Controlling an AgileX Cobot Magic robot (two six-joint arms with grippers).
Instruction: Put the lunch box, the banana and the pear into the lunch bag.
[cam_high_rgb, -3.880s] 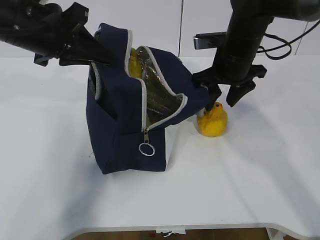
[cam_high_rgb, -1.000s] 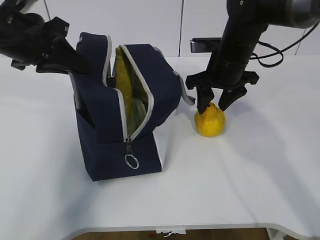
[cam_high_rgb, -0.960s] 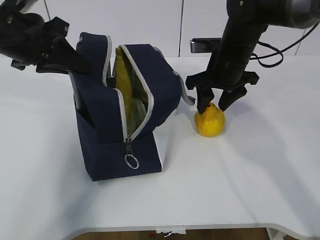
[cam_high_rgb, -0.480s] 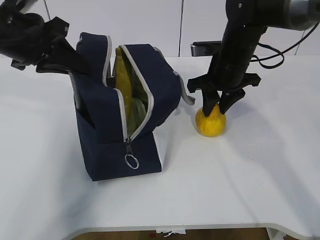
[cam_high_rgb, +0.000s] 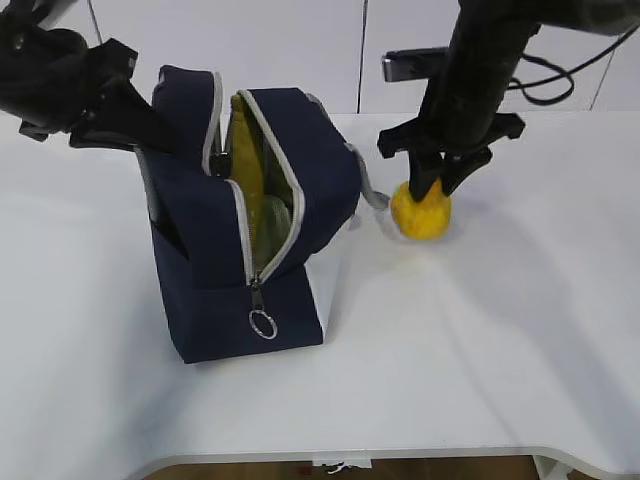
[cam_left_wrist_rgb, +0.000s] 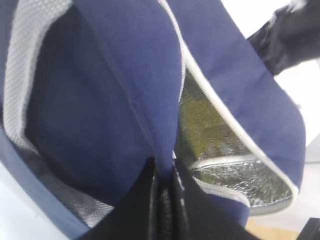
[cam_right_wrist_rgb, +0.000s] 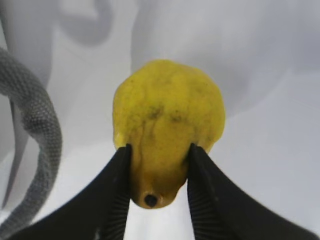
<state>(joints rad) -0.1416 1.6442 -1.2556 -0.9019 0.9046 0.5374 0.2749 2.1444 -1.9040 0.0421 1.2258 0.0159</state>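
The navy lunch bag (cam_high_rgb: 215, 290) stands open at the left of the table. The yellow banana (cam_high_rgb: 245, 150) stands inside its opening. The lunch box is hidden; a pale greenish patch low in the opening cannot be identified. My left gripper (cam_high_rgb: 175, 138) is shut on the bag's navy top flap (cam_left_wrist_rgb: 150, 100) and holds it up; in the left wrist view its jaws (cam_left_wrist_rgb: 162, 175) pinch the fabric. My right gripper (cam_high_rgb: 430, 192) is shut on the yellow pear (cam_high_rgb: 420, 215), held just above the table to the right of the bag. In the right wrist view the fingers (cam_right_wrist_rgb: 159, 150) clamp the pear (cam_right_wrist_rgb: 167, 115).
The bag's grey woven handle (cam_high_rgb: 372, 190) hangs toward the pear and shows in the right wrist view (cam_right_wrist_rgb: 35, 115). The ring pull (cam_high_rgb: 263, 324) hangs at the bag's front. Silver lining (cam_left_wrist_rgb: 240, 180) shows inside. The table's front edge (cam_high_rgb: 400, 455) is near.
My right gripper closed on the pear and raised it off the table. The bag, held by the left gripper, shifted left earlier and has since stayed still.
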